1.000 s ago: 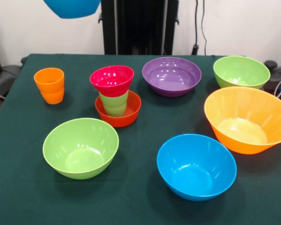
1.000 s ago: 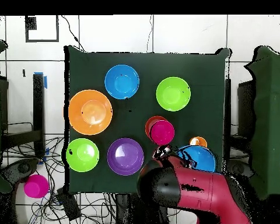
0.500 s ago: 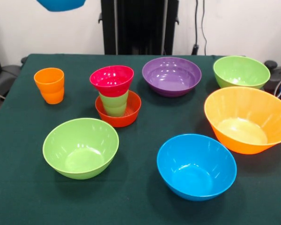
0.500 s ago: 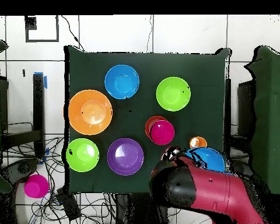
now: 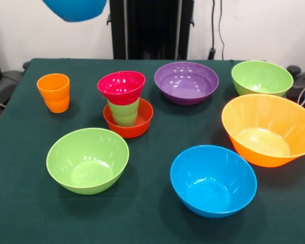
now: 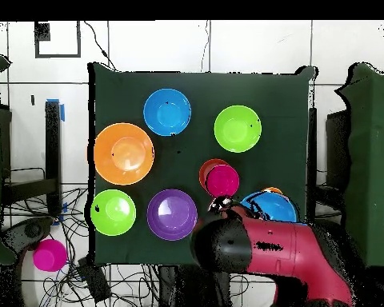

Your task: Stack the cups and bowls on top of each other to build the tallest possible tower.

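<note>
Front view: dark green cloth table, matte. Small tower left of centre: shallow red-orange bowl at the bottom, light green cup standing in it, glossy pink bowl on top, flaring upward. Orange cup with stepped waist stands alone, left of the tower, apart from it. Purple bowl at the far side, big lime bowl far right. Very large orange bowl at right. Blue bowl near right, big lime bowl near left. All smooth shiny plastic, round. A second blue bowl hangs in the air at the top left edge, only its rounded bottom showing; gripper not visible here.

Overhead view: red and black arm comes up from the bottom, covering part of the lifted blue bowl, which sits over the orange cup's spot, right of the tower. Gripper at the arm's tip, clamped on the lifted blue bowl. Magenta round object off the table, lower left.
</note>
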Controlling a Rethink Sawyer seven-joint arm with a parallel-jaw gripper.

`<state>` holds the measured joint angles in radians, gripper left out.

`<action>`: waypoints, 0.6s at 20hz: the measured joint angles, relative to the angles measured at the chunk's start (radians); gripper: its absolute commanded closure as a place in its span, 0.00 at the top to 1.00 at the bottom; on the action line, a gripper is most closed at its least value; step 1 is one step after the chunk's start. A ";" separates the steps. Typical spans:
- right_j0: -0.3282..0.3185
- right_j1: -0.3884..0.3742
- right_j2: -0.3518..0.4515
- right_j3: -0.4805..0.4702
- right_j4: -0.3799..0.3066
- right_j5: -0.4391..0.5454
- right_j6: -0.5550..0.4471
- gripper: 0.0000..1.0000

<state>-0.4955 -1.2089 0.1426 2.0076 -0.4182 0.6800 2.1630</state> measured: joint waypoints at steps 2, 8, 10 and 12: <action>0.008 0.012 0.006 -0.003 0.000 0.000 0.000 0.00; 0.031 0.079 0.025 -0.028 0.000 0.000 0.000 0.00; 0.039 0.113 0.030 -0.045 0.000 0.000 0.000 0.00; 0.050 0.145 0.031 -0.065 0.000 0.000 0.000 0.00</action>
<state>-0.4456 -1.0642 0.1733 1.9423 -0.4184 0.6798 2.1630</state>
